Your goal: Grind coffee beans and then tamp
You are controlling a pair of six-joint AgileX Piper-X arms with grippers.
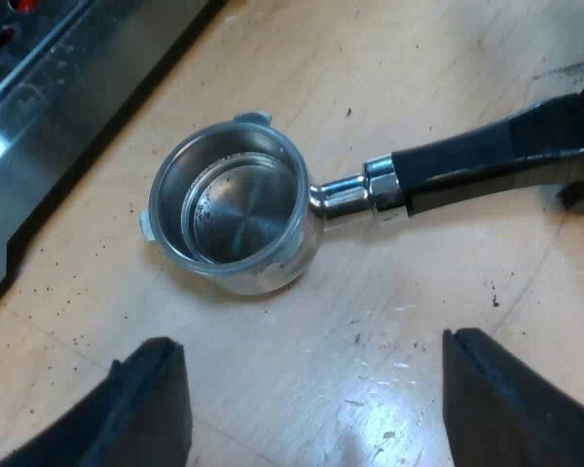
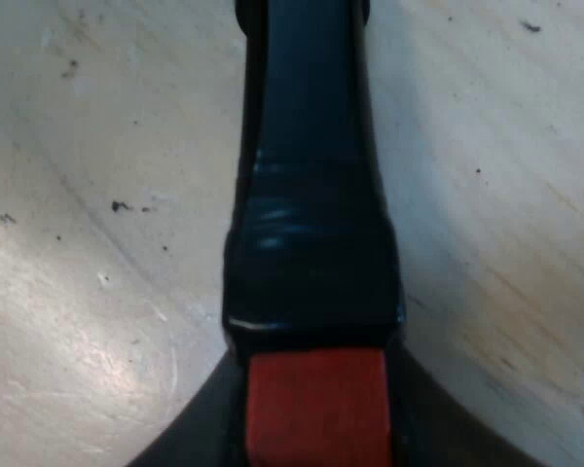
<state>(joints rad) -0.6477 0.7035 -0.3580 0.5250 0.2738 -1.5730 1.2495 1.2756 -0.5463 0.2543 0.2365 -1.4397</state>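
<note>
Metal holder point(image 1: 236, 209), a round steel cup with a black handle point(image 1: 487, 161) that ends in red, rests on the pale wooden table point(image 1: 419, 58), its open side up and its shiny bowl bare inside. We see it just ahead of our left gripper point(image 1: 311, 342), beyond the gap between the two black fingers point(image 1: 156, 399), which stand wide apart over the wood. The handle runs away from the cup and out to our right gripper point(image 2: 316, 443). There the red end point(image 2: 316, 404) sits between that gripper's dark fingers point(image 2: 200, 443), which press in on it from both sides, so we read this gripper as clamped on the holder at the tip of its handle. The black part of the handle stretches straight ahead of it over the wood. Dark coffee specks point(image 1: 494, 297) are scattered on the table near the handle and near the left gripper's fingertips. Past the cup, farther from the left gripper, stands the steel and black base of the espresso machine point(image 1: 58, 88), near the holder but apart from it.
</note>
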